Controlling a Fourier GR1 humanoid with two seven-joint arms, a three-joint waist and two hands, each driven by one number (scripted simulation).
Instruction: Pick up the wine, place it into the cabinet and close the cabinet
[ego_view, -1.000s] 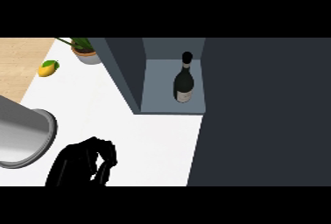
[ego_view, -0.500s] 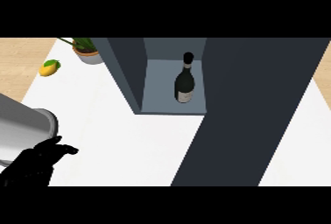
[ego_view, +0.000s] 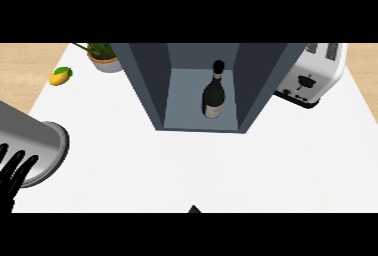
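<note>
White countertop (ego_view: 184, 170) fills most of the head view, with pale wood floor showing at both upper corners.

Standing on it toward the back is the dark blue-grey open-fronted cabinet (ego_view: 148, 85), its cavity facing the robot so that anything set inside can be reached straight ahead. No door panel can be made out now; only a small dark tip (ego_view: 194, 208) pokes up at the lower edge, and what it belongs to cannot be told.

At the left edge stands a large grey metal cylinder (ego_view: 33, 150), upright on its rimmed base.

Right of the cabinet sits a white and silver toaster (ego_view: 310, 75), just beside its wall.

Inside the cabinet, upright on its floor, stands the dark glass wine bottle with a pale label (ego_view: 214, 92); so the placing step looks done, and closing appears to be what remains.

The black left hand (ego_view: 13, 172) shows at the lower left, fingers straight and spread, holding nothing, overlapping the cylinder. The right hand is out of sight.

Behind, a small potted green plant (ego_view: 103, 57) and a yellow mango-like fruit (ego_view: 60, 76) sit well apart from the work.

Compared with half a second earlier, the broad dark slab that covered the right side has gone, uncovering the toaster, and the cabinet now appears nearer the middle.
</note>
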